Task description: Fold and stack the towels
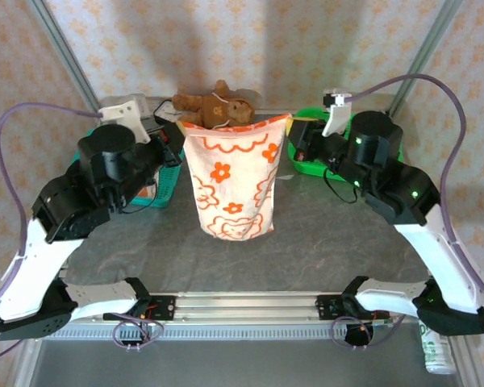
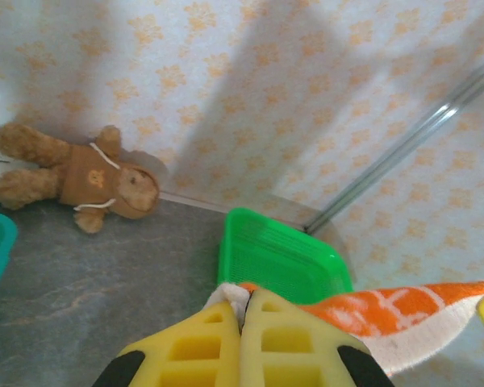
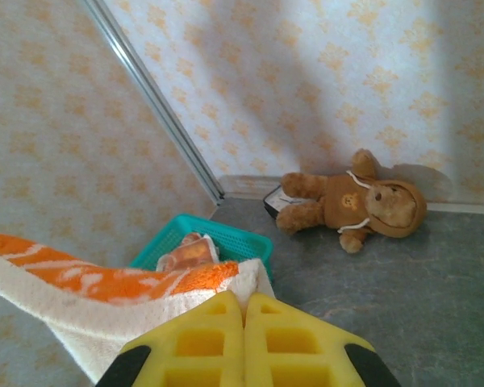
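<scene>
A cream towel with orange flowers and an orange top border [image 1: 232, 177] hangs spread between the two arms, its lower edge near the grey tabletop. My left gripper [image 1: 180, 131] is shut on its top left corner, and the yellow fingers [image 2: 244, 300] pinch the white corner while the towel [image 2: 403, 310] stretches off to the right. At the top right corner my right gripper [image 1: 293, 125] is also shut, the fingers [image 3: 244, 302] closed on the towel [image 3: 105, 282]. An orange package [image 3: 189, 251] lies in the teal basket [image 3: 234, 242].
A brown teddy bear [image 1: 214, 106] lies at the back of the table against the wall. The teal basket [image 1: 163, 189] stands at the left under the left arm, and a green basket [image 1: 310, 165] at the right. A bottle [image 1: 440, 355] stands off the front right corner.
</scene>
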Action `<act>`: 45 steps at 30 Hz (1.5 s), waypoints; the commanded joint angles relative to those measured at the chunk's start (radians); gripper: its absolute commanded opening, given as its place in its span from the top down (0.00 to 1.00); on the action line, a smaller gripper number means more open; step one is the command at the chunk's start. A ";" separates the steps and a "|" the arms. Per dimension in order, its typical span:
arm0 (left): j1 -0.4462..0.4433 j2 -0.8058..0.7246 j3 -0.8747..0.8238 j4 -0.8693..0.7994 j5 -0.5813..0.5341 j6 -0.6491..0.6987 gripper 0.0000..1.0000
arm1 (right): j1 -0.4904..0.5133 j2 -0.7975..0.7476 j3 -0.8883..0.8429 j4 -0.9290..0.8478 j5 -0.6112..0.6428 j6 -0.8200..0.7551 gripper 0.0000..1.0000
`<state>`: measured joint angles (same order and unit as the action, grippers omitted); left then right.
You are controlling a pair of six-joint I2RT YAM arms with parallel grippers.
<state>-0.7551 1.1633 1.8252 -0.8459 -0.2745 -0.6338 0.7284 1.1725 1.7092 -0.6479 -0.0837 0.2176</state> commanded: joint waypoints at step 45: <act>0.462 0.472 -0.580 0.419 0.380 0.004 1.00 | -0.301 0.577 -0.350 0.312 -0.302 0.119 1.00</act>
<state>-0.2783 1.6939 1.3003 -0.4606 0.1146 -0.6056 0.4171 1.8309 1.4029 -0.3908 -0.4168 0.3183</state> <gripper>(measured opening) 0.046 0.042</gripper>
